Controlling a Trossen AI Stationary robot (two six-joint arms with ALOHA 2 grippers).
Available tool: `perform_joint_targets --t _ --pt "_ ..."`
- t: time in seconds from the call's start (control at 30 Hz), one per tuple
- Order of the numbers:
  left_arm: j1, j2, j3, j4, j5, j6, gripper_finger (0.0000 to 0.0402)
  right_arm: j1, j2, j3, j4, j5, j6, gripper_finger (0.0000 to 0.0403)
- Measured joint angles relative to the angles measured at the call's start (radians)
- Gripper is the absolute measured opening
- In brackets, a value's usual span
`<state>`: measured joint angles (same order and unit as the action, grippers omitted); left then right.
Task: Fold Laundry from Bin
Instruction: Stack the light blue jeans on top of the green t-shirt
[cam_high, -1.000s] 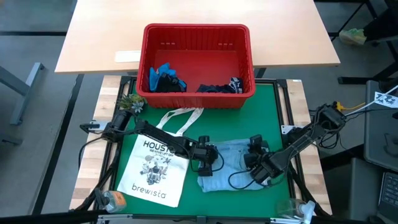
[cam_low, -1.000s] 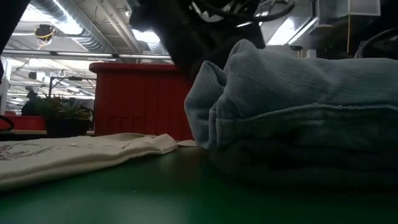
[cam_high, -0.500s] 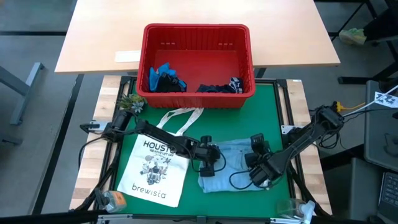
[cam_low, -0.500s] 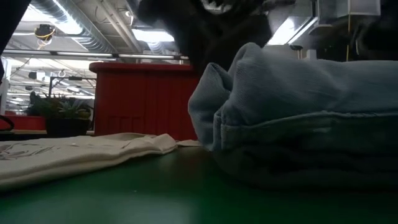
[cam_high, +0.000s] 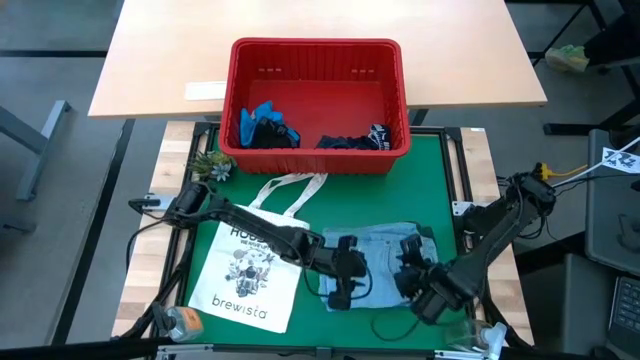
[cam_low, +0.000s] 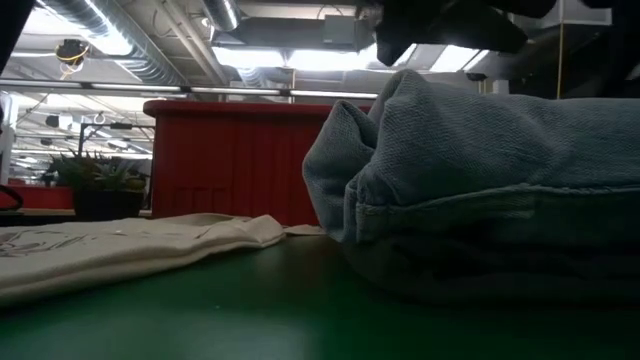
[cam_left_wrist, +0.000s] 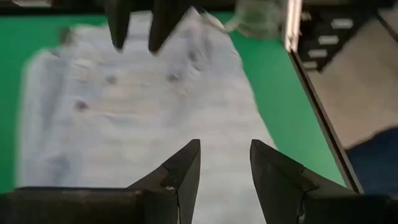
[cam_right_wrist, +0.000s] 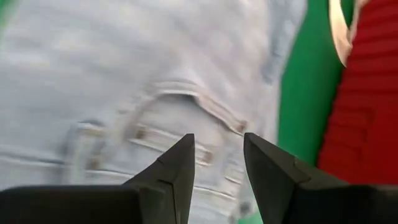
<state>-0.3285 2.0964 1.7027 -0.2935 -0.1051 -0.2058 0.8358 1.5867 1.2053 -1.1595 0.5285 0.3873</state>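
Observation:
The folded light blue jeans lie flat on the green mat (cam_high: 440, 170), near its front edge. They fill the right of the low view (cam_low: 480, 190). My left gripper (cam_high: 345, 287) hangs open above the jeans' left part, fingers apart over the cloth (cam_left_wrist: 224, 149). My right gripper (cam_high: 412, 285) hangs open above the jeans' right part, over a seam with rivets (cam_right_wrist: 217, 140). The red bin (cam_high: 316, 105) stands at the mat's far edge. A bright blue garment (cam_high: 265, 125) and a dark navy one (cam_high: 355, 141) lie in it.
The white "HOUSTON brewista" tote bag (cam_high: 245, 275) lies flat on the mat's left, its handles toward the bin. A small plant (cam_high: 210, 165) stands at the far left corner, and a bottle (cam_high: 180, 322) lies at the near left. A wooden table (cam_high: 160, 60) lies beyond the bin.
Both grippers have risen off the jeans and drawn back toward the table's near edge, tipping less steeply. The left one's dark fingers still show at the top of the low view. The jeans stay folded where they lay.

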Motion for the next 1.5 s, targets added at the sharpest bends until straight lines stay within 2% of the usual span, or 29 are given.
perform_joint_targets --t 0.17,0.33,0.5,0.7,0.9,1.1,1.23,1.5 --pt "-0.049 0.001 0.000 -0.076 -0.018 -0.001 0.0135 0.078 0.000 -0.046 0.121 0.000 0.001 0.0140" --pt "-0.092 0.001 -0.001 -0.151 -0.097 -0.001 0.0135 0.134 0.000 -0.109 0.250 0.001 0.006 0.0140" --pt "-0.108 0.000 -0.059 -0.152 -0.144 -0.004 0.0135 0.161 0.000 -0.178 0.339 0.002 0.009 0.0140" --pt "-0.103 -0.001 -0.208 -0.121 -0.144 -0.073 0.0135 0.159 0.000 -0.260 0.403 0.003 0.055 0.0140" --pt "-0.102 -0.006 -0.306 0.016 -0.123 -0.133 0.0135 0.158 -0.002 -0.323 0.446 -0.004 0.088 0.0140" --pt "-0.100 -0.005 -0.307 0.020 -0.113 -0.132 0.0135 0.158 -0.002 -0.321 0.441 -0.025 0.083 0.0140" --pt "-0.100 -0.003 -0.289 -0.002 -0.109 -0.132 0.0135 0.158 -0.002 -0.276 0.378 -0.045 0.080 0.0140" --pt "-0.090 0.004 -0.117 -0.195 -0.092 -0.041 0.0135 0.160 -0.001 -0.101 0.111 -0.036 0.077 0.0140"
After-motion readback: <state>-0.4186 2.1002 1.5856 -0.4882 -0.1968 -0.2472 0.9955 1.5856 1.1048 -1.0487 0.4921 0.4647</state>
